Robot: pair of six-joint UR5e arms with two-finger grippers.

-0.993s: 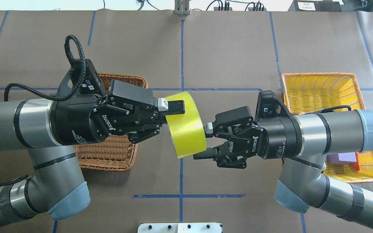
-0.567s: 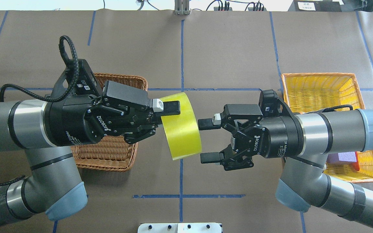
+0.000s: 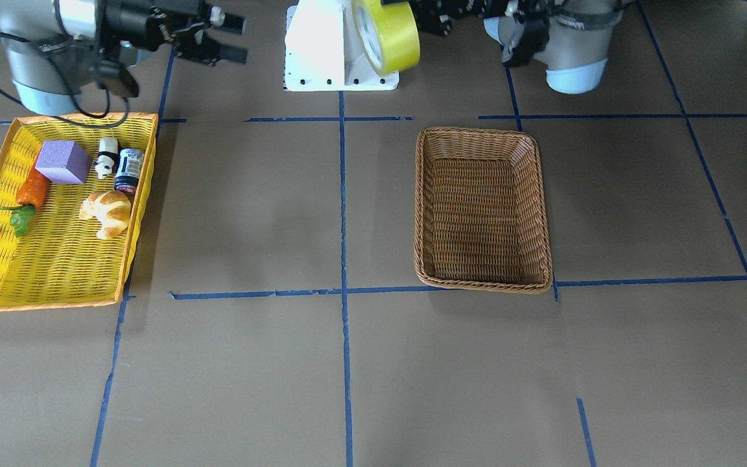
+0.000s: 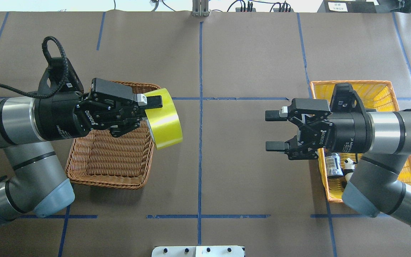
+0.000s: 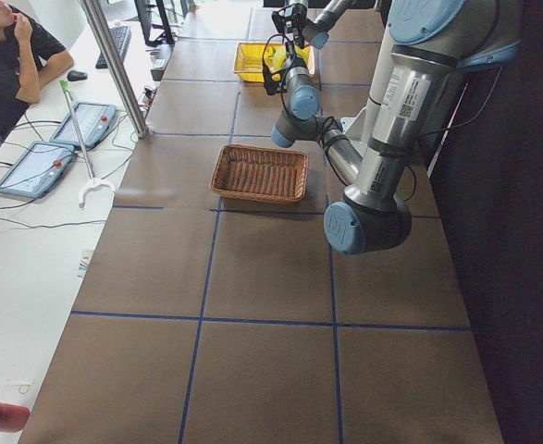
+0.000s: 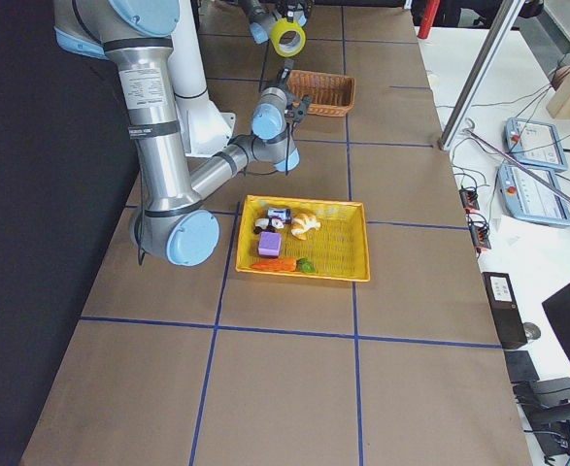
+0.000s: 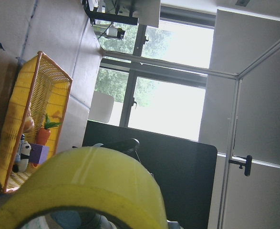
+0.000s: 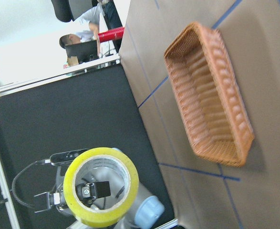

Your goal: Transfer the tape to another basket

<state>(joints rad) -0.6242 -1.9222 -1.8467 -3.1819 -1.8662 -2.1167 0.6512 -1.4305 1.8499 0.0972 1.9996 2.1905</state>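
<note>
While the left hand (image 4: 151, 111) pinches the wall of the tape (image 4: 164, 119), one finger lies along the yellow-green outer band and the other reaches inside the core. The roll hangs on its edge in the air, above the tabletop (image 4: 248, 64). Seen from overhead, it overlaps the right-hand rim of the brown wicker basket (image 4: 109, 160) and juts past that rim toward the middle line of the tabletop. The right wrist view looks straight into the roll's open face, where the white inner core shows with a black finger pad (image 8: 100, 189) against it. The basket lies flat on the tabletop below the left hand.

The right hand (image 4: 272, 130) is well apart from the tape, its two fingers spread wide and pointing toward the roll. It hovers just beside the yellow tray (image 4: 351, 82), with its wrist above the tray's rim. In that tray lie a purple block (image 3: 62, 162), a carrot (image 3: 31, 191), a croissant (image 3: 107, 211), a small jar (image 3: 130, 170) and a panda figure (image 3: 107, 157).
</note>
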